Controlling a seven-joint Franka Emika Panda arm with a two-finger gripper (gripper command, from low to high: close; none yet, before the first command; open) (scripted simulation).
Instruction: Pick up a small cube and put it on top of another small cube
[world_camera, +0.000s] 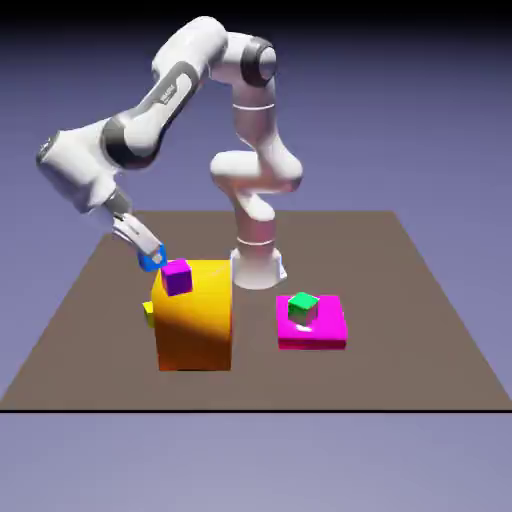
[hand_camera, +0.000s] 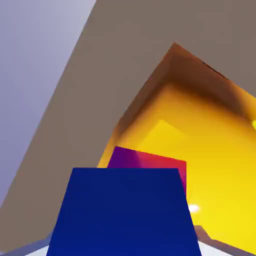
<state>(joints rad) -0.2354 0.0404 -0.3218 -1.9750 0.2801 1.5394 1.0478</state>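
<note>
No text, label, brand, number or sign can be read in either view. The arm (world_camera: 150, 110) bears a small dark mark on its upper link, too blurred to make out. The blocks near it carry plain coloured faces with no lettering.

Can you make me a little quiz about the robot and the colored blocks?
1. True or false: the gripper is shut on the blue cube.
2. What sits on top of the orange block?
A. the purple cube
B. the green cube
C. nothing
3. Fill in: the green cube rests on a flat ______ slab.

Key
1. True. The hand view shows the blue cube big between the finger tips.
2. A
3. pink (magenta)
</note>
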